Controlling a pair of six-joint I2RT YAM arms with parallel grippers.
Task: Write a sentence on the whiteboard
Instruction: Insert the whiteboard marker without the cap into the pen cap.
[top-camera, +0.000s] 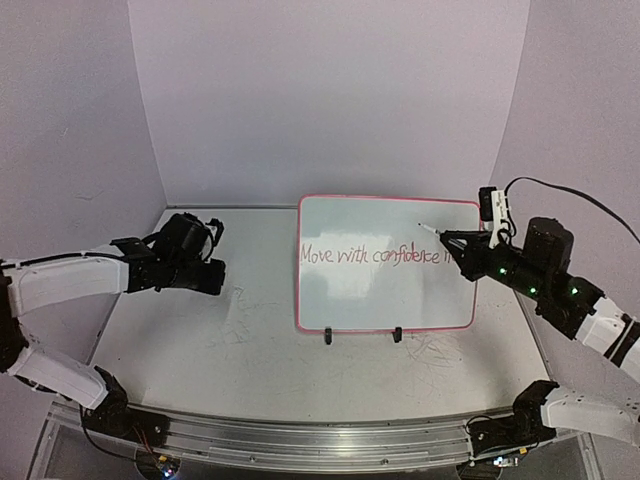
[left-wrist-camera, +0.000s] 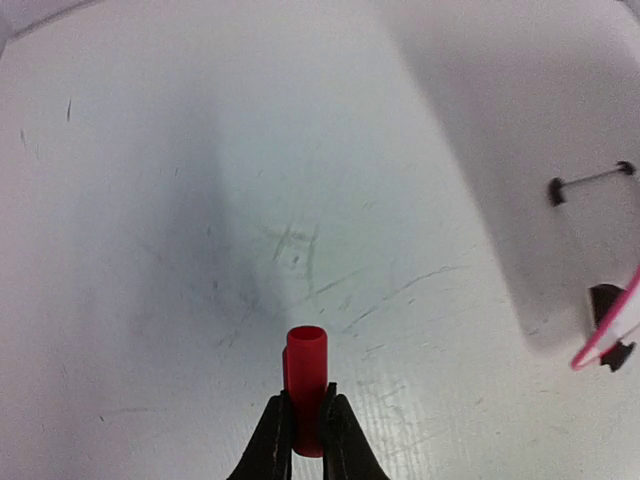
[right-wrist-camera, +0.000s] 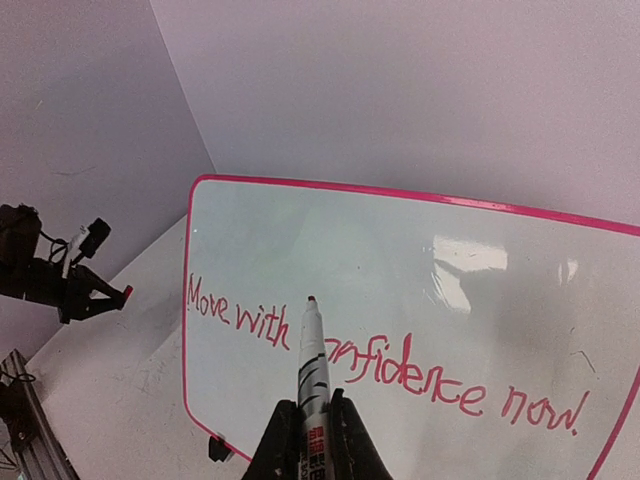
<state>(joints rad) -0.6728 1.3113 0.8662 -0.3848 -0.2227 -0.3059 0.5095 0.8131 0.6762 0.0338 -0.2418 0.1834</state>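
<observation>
Where the whiteboard (top-camera: 385, 300) stands propped on the desk (top-camera: 200, 350), the sentence (right-wrist-camera: 380, 365) "Move with confidence now!" crosses its middle in red.
Right gripper (right-wrist-camera: 312, 405): jaws clamped on a marker (right-wrist-camera: 311, 350), tip near the whiteboard's face.
Left gripper (left-wrist-camera: 308, 400): jaws clamped on a red cap (left-wrist-camera: 306, 360), well left of the whiteboard.

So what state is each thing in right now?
whiteboard: propped up on its feet, written on.
sentence: reads "Move with confidence now!"
marker: uncapped.
red cap: off the marker.
left gripper: shut on the red cap.
right gripper: shut on the marker.
</observation>
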